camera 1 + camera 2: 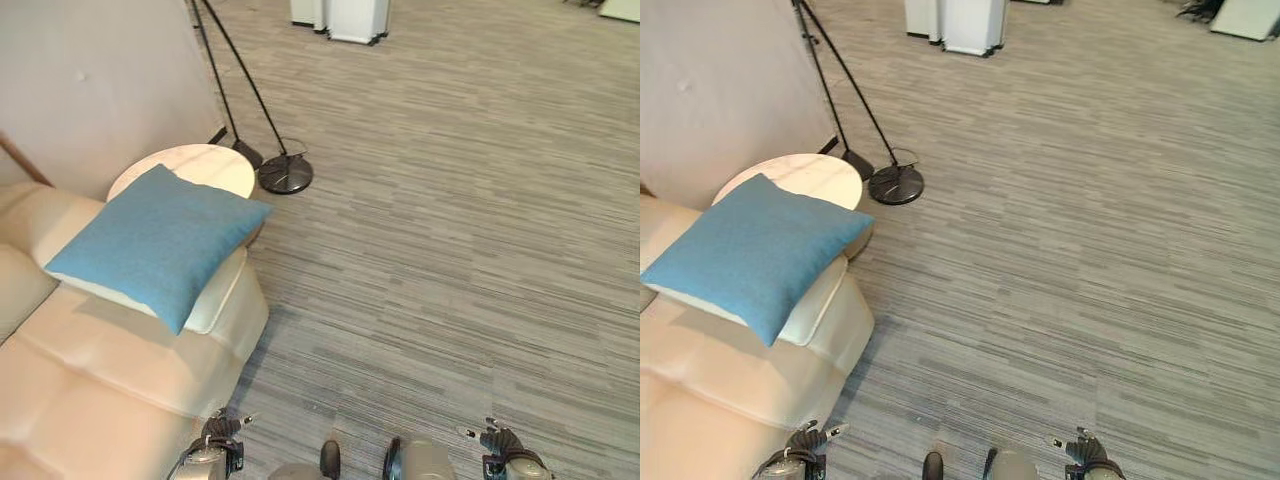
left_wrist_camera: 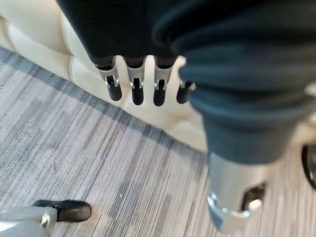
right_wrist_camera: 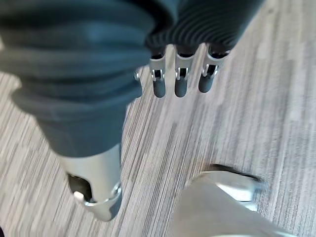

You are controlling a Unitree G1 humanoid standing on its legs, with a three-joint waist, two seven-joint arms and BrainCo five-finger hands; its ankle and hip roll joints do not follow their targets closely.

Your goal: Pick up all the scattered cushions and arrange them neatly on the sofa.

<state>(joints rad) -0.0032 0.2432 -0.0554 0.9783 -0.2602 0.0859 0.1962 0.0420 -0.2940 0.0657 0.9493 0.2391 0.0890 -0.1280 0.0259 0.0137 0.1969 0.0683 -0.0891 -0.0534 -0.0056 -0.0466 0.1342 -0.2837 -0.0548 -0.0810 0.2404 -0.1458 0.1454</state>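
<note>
A square blue cushion (image 1: 158,243) of fine woven fabric lies tilted across the padded armrest of a cream leather sofa (image 1: 90,385), one corner pointing out past the armrest toward a round pale-topped side table (image 1: 195,166) that stands just behind it, against a plain beige wall (image 1: 100,80). Beside the table, the black disc base and thin slanting poles of a floor lamp (image 1: 285,173) rest on grey, finely striped carpet (image 1: 450,230), which runs well away from the sofa to white cabinet bases (image 1: 340,18) at the far side of the room. Near the sofa's front edge, the robot's left hand (image 2: 136,84) hangs over the seam where cushioned leather meets carpet, its silver, dark-tipped fingers straight, side by side and holding nothing. The right hand (image 3: 180,79) hangs over bare carpet, well apart from the sofa, its fingers likewise straight, close together and empty.
</note>
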